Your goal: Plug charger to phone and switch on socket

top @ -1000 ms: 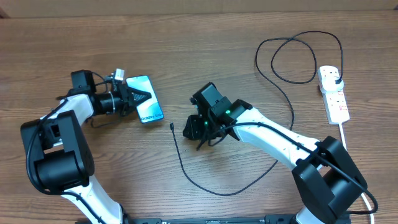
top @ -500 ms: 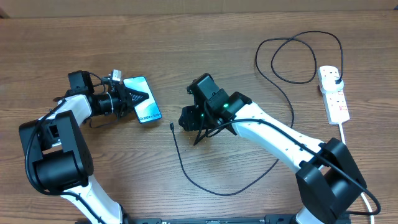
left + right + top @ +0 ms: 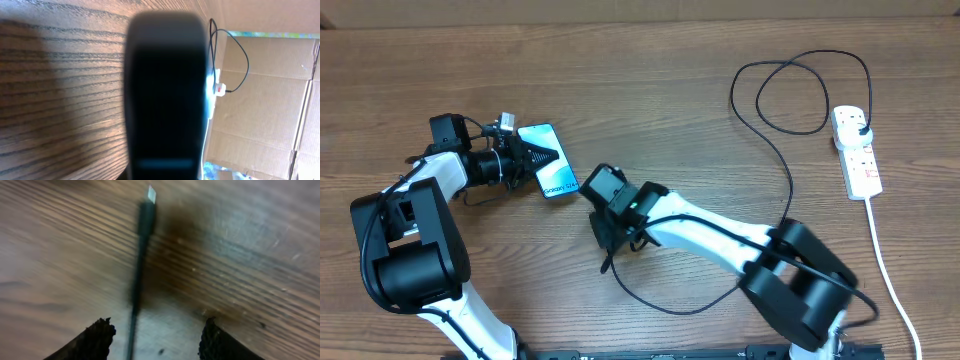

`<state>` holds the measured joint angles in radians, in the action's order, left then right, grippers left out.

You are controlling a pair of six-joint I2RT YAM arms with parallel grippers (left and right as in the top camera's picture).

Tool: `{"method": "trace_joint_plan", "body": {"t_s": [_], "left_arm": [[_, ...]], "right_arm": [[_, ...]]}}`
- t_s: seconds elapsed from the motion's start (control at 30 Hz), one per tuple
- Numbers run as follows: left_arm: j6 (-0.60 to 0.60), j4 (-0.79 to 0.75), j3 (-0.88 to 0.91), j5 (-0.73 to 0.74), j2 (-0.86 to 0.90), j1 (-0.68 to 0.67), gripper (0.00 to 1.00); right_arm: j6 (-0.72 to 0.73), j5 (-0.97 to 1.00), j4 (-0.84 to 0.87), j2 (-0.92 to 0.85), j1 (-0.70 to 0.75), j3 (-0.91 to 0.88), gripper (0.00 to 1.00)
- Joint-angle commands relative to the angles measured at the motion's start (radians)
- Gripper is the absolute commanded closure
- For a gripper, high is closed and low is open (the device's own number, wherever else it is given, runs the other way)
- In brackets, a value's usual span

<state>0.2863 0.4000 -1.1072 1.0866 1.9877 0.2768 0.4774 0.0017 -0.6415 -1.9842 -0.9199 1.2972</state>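
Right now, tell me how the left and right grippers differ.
The left gripper is shut on the phone; the right gripper is open, holding nothing. The left sits at the phone's long side; the right hangs over the charger, its fingers either side of the cable. Both have black fingers.

Up close, a dark slab [image 3: 166,95] fills the middle, too blurred to name. To its left runs the wood-grain desk [image 3: 60,95]. Past its right edge peeks the white socket [image 3: 212,95], one red switch showing, and the charger's [image 3: 241,49] thin black cable loops across a cardboard wall [image 3: 265,110].
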Motion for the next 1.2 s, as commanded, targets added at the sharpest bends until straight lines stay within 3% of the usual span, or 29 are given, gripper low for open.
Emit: {"method": "trace_joint_plan", "body": {"t_s": [0.0,0.3,0.6,0.77,0.93,1.17], "left_arm": [[0.006,0.0,-0.007,0.029,-0.035,-0.001,0.96],[0.006,0.0,-0.007,0.029,-0.035,-0.001,0.95],[0.007,0.0,-0.007,0.029,-0.035,-0.001,0.96],[0.01,0.0,-0.007,0.03,-0.035,-0.001,0.95],[0.01,0.0,-0.007,0.03,-0.035,-0.001,0.96],[0.01,0.0,-0.007,0.032,-0.035,-0.001,0.96]], "right_arm": [[-0.005,0.031,-0.001,-0.03,-0.015,0.024,0.4],[0.024,0.137,-0.174,-0.037,0.019,0.062,0.39],[0.028,0.195,-0.346,-0.037,0.126,0.104,0.3],[0.042,0.069,-0.323,-0.037,0.176,0.104,0.25],[0.038,0.019,-0.243,-0.037,0.178,0.104,0.14],[0.023,0.019,-0.135,-0.037,0.174,0.161,0.21]]}}
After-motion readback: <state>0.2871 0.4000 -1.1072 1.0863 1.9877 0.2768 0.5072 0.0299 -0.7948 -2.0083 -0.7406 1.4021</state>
